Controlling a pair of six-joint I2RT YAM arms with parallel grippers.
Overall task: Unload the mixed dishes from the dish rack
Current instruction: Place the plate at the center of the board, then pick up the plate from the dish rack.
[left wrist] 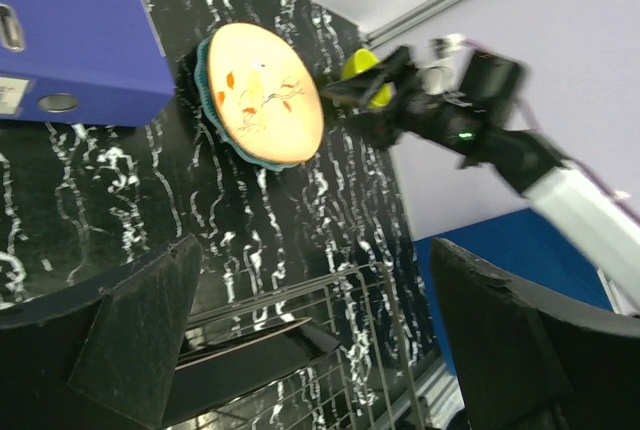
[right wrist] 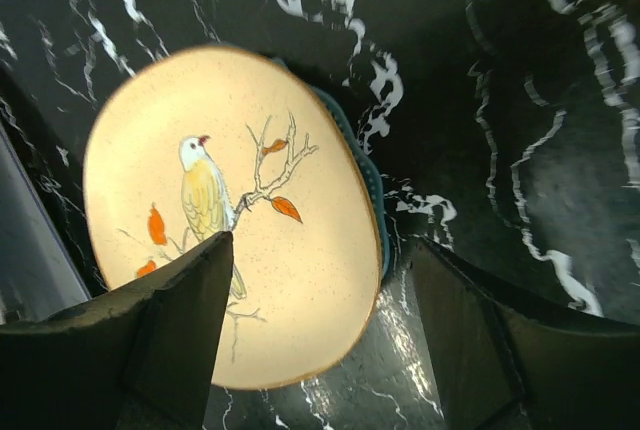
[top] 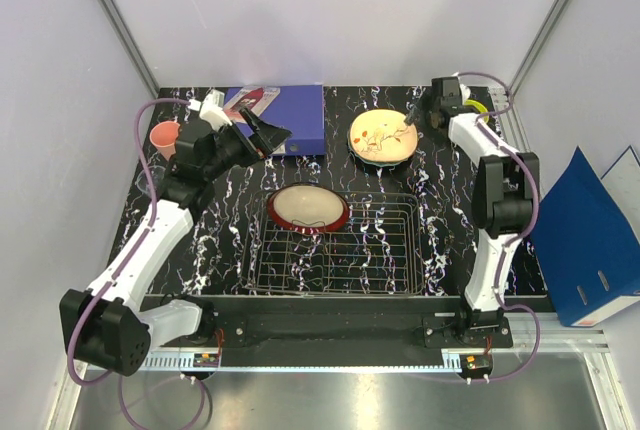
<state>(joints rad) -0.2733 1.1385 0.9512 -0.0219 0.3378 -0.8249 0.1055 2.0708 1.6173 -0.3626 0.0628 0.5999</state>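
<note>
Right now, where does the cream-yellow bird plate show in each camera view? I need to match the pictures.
Top external: the cream-yellow plate lies slightly right of centre, beyond the dish rack.
Left wrist: upper centre, just right of the blue binder.
Right wrist: fills the left and centre of the frame.
Shared landmark: the right gripper, open at the plate's rim in every view.
</note>
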